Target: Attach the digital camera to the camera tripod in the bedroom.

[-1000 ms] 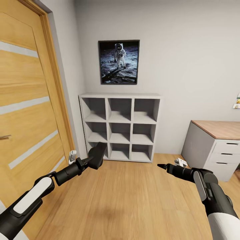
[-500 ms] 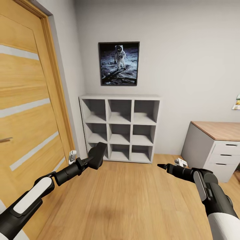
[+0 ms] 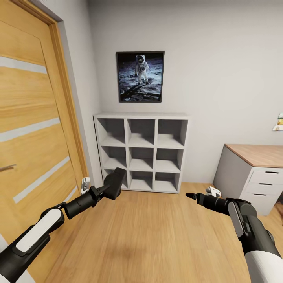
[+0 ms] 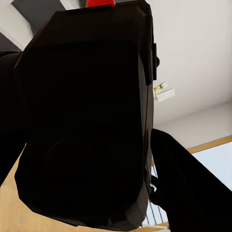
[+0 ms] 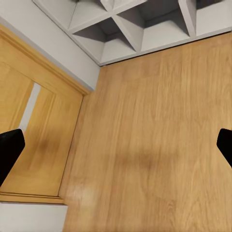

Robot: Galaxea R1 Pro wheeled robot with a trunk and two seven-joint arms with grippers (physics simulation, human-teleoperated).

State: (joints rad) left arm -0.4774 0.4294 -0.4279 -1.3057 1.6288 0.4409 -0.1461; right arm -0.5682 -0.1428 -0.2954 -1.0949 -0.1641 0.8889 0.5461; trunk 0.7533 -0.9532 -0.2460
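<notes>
A: Digital camera [image 3: 115, 183] — matte-black body gripped in left hand [image 3: 106, 189], held low in front of grey cube shelf [image 3: 141, 149]; red button [image 4: 100, 2] seen at edge of left wrist view.

B: Right hand [image 3: 191, 195]?

A: Carries nothing; fingers [image 5: 9, 150] spread wide over wood floor [image 3: 149, 236].

B: Change vs. 1 s ago?

A: Poster [image 3: 140, 76] and shelf sit slightly lower in frame, so head cam shifted; arms unchanged. Worktop [image 3: 259, 152] at right. Tripod not yet found; prob. transit phase, attach step pending.

Head view overlooks shelf [image 3: 141, 151]; right wrist shares it (left apparently close-blocked).
</notes>
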